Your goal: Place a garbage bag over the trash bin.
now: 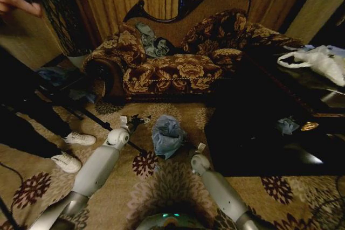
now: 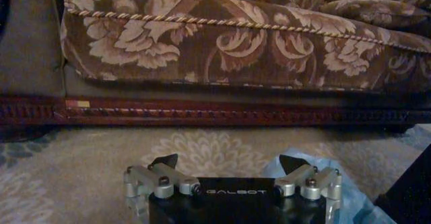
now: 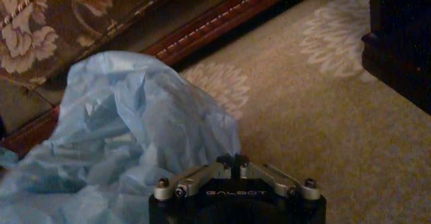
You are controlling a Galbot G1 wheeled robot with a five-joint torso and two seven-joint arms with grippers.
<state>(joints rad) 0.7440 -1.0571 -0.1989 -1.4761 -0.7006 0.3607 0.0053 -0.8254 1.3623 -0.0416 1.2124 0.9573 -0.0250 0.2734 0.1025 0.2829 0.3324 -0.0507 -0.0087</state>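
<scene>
While left hand gapes, right hand closed beside garbage bag

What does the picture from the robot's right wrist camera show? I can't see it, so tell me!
The right claw, fingers shut together, sits at the edge of the garbage bag, a crumpled pale blue heap. The bag lies on a patterned carpet beside the wooden base of a flowery sofa.
</scene>
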